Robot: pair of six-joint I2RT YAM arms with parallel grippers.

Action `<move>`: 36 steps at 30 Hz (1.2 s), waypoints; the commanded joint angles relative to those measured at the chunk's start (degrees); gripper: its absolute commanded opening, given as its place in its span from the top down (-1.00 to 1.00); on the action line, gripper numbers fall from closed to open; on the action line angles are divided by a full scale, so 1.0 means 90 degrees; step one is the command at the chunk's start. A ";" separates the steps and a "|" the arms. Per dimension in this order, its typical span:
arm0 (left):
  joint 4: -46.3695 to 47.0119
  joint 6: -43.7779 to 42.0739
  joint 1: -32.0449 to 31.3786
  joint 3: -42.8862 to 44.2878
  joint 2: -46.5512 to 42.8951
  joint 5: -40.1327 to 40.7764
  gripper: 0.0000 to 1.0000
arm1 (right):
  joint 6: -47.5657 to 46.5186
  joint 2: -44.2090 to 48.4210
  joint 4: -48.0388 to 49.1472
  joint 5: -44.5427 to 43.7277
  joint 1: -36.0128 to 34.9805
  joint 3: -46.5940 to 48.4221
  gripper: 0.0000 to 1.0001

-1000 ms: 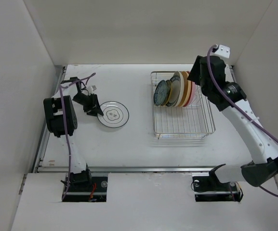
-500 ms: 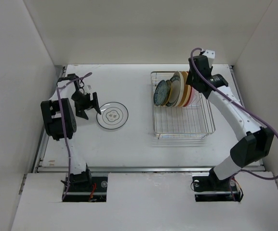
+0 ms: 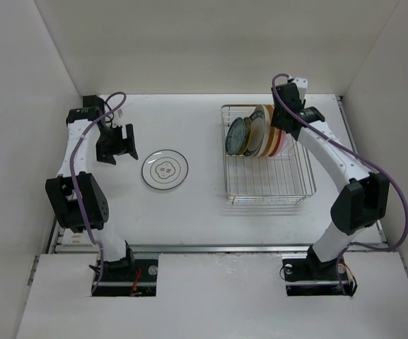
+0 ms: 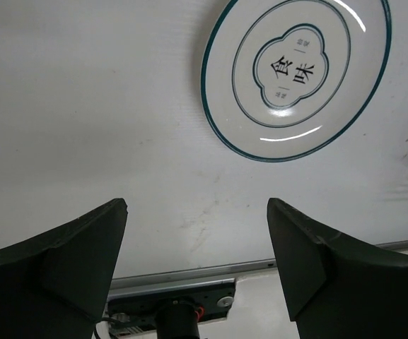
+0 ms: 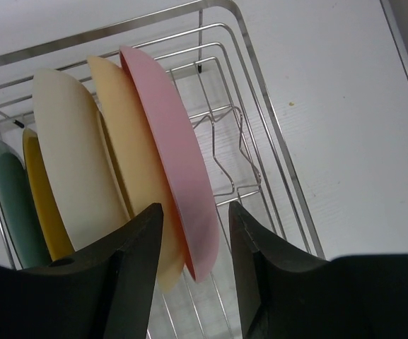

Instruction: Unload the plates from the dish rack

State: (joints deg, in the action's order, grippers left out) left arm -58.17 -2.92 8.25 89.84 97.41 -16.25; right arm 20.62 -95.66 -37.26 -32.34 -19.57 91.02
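The silver wire dish rack (image 3: 269, 176) stands right of centre with several plates upright in it. In the right wrist view they run pink (image 5: 168, 134), pale orange (image 5: 122, 134), cream (image 5: 66, 148), yellow (image 5: 37, 198) and teal (image 5: 9, 205). My right gripper (image 3: 281, 121) (image 5: 194, 208) hangs over them, open, its jaws astride the pink plate's rim with a gap on the right side. A white plate with a dark teal rim (image 3: 165, 170) (image 4: 295, 74) lies flat on the table. My left gripper (image 3: 117, 150) (image 4: 196, 206) is open and empty, lifted off to that plate's left.
White walls close in the table on the left, back and right. A metal rail (image 4: 182, 282) runs along the table's near edge. The rack's raised wire side (image 5: 278, 134) stands just right of the pink plate.
My left gripper opened, let go of the white plate and drew back up and to the left. My right arm came in over the rack and its jaws narrowed around the pink plate's rim.
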 commanded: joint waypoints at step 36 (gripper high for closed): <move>-0.0381 -0.0417 0.0011 -0.0227 -0.0803 -0.0380 -0.55 | -0.0758 0.0999 -0.1054 -0.2676 -0.0217 0.2440 1.00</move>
State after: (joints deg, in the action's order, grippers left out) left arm -59.13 -4.49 8.27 86.70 94.70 -15.46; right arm 15.64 -91.81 -45.19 -48.97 -19.86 104.55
